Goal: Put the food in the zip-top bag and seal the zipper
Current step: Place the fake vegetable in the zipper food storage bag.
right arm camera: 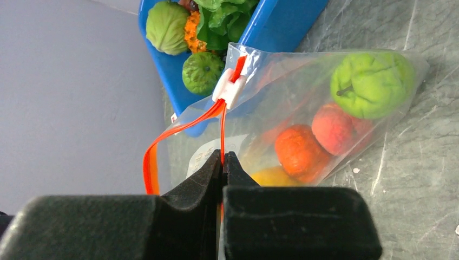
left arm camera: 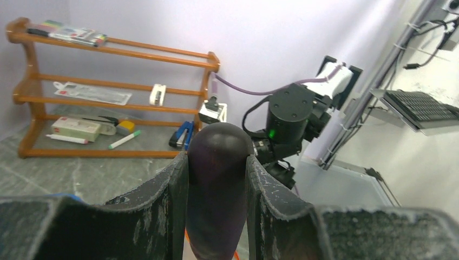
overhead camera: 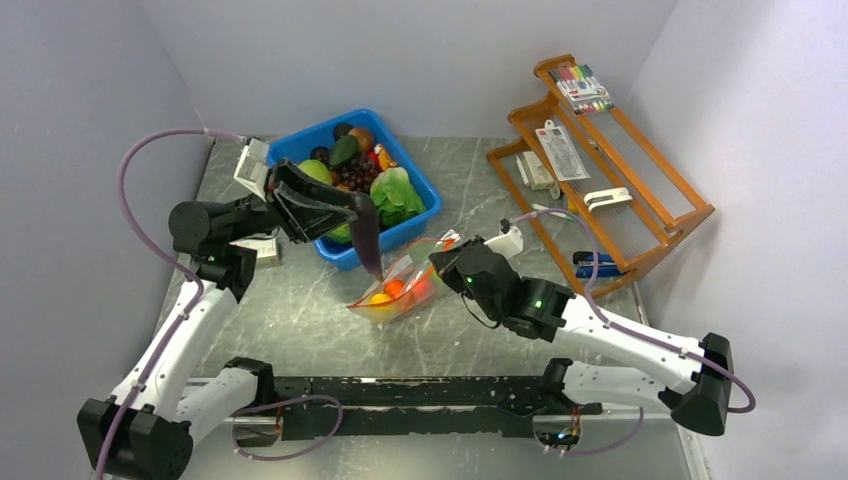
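My left gripper (overhead camera: 345, 212) is shut on the dark purple eggplant (overhead camera: 366, 240), which hangs down over the open mouth of the clear zip-top bag (overhead camera: 400, 290). In the left wrist view the eggplant (left arm camera: 216, 184) fills the gap between the fingers (left arm camera: 162, 200). My right gripper (right arm camera: 223, 160) is shut on one side of the red-orange zipper strip (right arm camera: 178, 127), holding the mouth open; the white slider (right arm camera: 230, 89) sits at its far end. Inside the bag lie a green ball (right arm camera: 371, 81), a pink-orange peach (right arm camera: 333, 129), an orange-red piece (right arm camera: 297, 151) and a yellow piece (right arm camera: 270, 176).
A blue bin (overhead camera: 415, 180) with more toy food stands behind the bag, touching it. A wooden rack (overhead camera: 600, 160) with pens and small items stands at the back right. A blue stapler (overhead camera: 590, 264) lies by the rack's foot.
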You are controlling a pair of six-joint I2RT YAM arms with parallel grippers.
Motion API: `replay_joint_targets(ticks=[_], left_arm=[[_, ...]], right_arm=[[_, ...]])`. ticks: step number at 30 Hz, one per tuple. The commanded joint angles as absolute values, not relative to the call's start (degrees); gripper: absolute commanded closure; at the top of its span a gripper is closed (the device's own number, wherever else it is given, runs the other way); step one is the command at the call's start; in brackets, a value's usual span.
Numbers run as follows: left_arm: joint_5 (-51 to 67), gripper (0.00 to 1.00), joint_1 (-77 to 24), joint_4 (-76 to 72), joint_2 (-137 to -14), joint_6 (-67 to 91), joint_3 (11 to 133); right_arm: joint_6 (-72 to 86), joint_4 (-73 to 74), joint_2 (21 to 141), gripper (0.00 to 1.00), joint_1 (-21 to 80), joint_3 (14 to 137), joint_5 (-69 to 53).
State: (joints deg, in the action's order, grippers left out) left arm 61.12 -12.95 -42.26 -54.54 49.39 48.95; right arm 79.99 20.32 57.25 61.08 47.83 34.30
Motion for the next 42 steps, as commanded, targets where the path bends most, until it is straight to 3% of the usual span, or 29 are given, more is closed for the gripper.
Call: replay_joint_targets(ticks=[1, 12, 22, 33, 42], left_arm=[[63.92, 0.92, -16.15, -48.33, -55.00, 49.35, 49.66], [62.52, 0.93, -19.45, -46.54, -55.08, 46.53, 50.01], [60.92, 0.93, -20.17, -28.25, -55.57, 30.30, 51.51], [62.97, 0.90, -22.67, -33.00, -57.42, 26.85, 44.63], [59.90, 0.87, -27.09, -15.99, -59.85, 12.45, 47.33]], right_arm=[[81.75, 20.92, 57.65, 1.00, 61.09, 49.40, 35.77], [82.00, 19.78, 59.23, 1.00, 61.09, 49.04, 33.99], [81.42, 18.32, 58.24, 1.00, 61.09, 48.94, 33.66], [79.80, 14.52, 57.30, 1.00, 61.09, 48.16, 32.54], [79.81, 13.50, 56.78, 1.00, 61.09, 47.71, 32.78]])
